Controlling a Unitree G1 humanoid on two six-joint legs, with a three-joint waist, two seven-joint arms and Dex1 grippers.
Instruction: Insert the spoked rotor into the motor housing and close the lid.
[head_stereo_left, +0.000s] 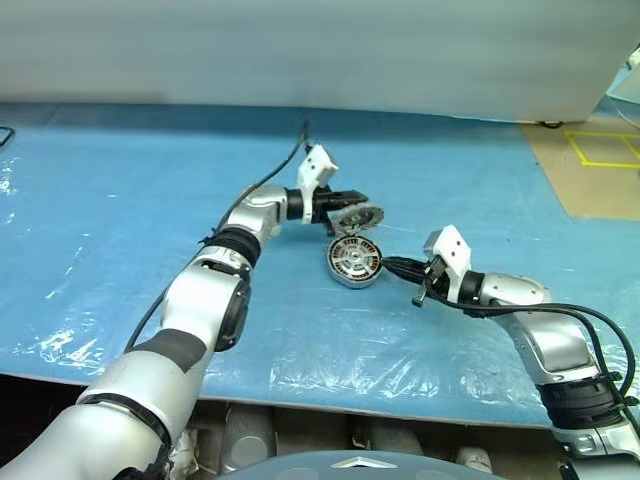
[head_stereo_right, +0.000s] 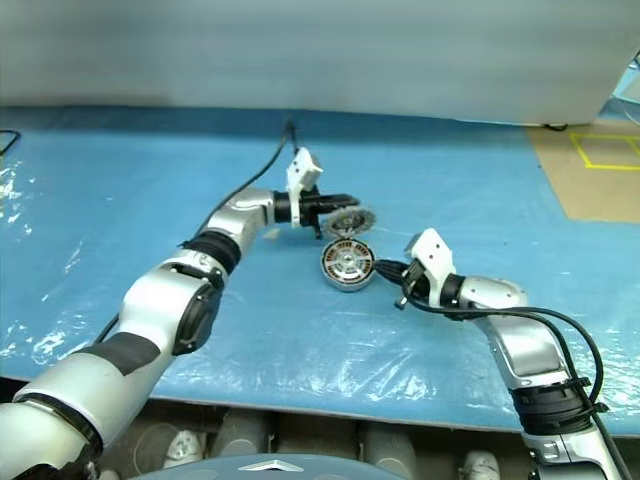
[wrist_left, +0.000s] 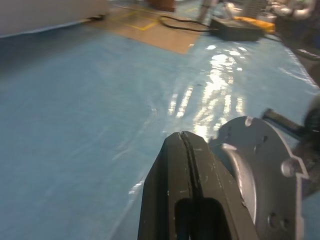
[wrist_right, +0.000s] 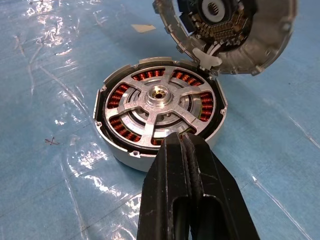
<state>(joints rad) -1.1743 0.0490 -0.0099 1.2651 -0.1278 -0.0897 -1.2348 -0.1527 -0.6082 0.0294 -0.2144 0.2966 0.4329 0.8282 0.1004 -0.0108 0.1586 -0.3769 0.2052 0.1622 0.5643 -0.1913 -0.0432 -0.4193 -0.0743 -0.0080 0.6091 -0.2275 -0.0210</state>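
Broadly, lines run from the biggest thing down to the smallest.

Tabletop (head_stereo_left: 120, 230): blue plastic-covered surface spanning the head views, from the left edge to a tan floor patch at the upper right.

Motor housing (wrist_right: 159, 116): sits flat on the blue sheet at the centre of the head views; copper windings show in a ring through its top.

Lid (wrist_right: 227, 30): raised on edge just beyond the housing, its inner face with a dark ring turned toward the right wrist camera, its lower rim touching or nearly touching the housing's far rim.

Spoked rotor (wrist_right: 160, 102): appears already seated in the housing, silver arms radiating from a centre hub over the windings.

Left end effector (head_stereo_left: 352, 200): fingers pressed together, lying against the lid's outer face just above the housing.

Right end effector (wrist_right: 185, 145): fingers together with nothing between them, tips at the housing's near rim, apparently steadying it.

Step in hand: closing the lid; insertion looks done.

Next move: likely tipping the lid down flat over the housing, rims aligned, while the right side keeps the housing from sliding.
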